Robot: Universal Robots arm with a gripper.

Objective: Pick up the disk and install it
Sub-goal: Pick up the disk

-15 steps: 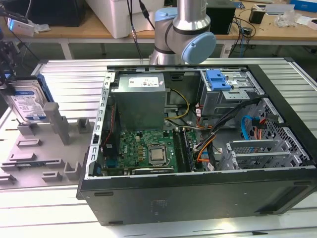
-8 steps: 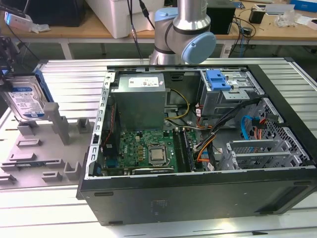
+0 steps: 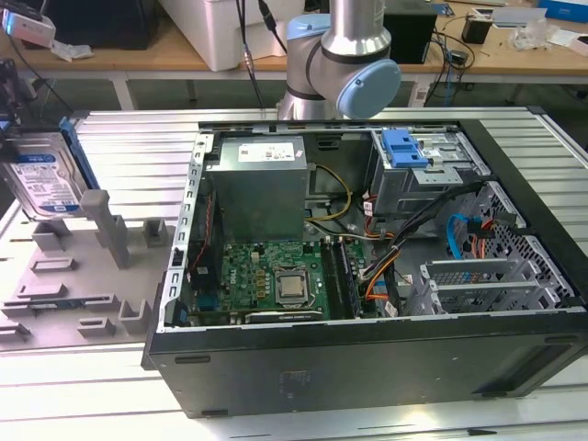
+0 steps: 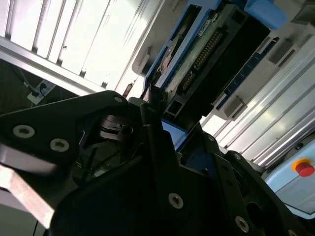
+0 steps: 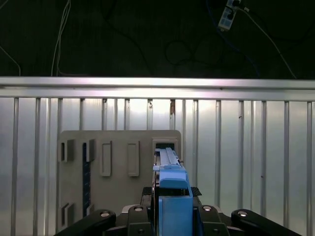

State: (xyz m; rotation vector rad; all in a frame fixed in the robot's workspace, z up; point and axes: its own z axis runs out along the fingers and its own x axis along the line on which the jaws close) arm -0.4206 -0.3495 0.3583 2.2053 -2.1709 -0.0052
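exterior view: disk point(image 3: 41, 179) stands upright at the grey fixture plate point(image 3: 64, 276), at the exterior view's left, well apart from the open computer case point(image 3: 367, 358) on the slatted bench point(image 3: 138, 138) | second wrist view: claw point(image 4: 170, 130) clenched on the disk's blue-framed edge, 1 circuit-board face showing | first wrist view: blue frame sits in the claw's middle, over the fixture plate

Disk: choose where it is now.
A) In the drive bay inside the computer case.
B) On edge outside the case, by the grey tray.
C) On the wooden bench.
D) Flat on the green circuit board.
B: the exterior view shows the disk on edge by the grey tray, outside the computer case; the gripper clamps it in the first wrist view.
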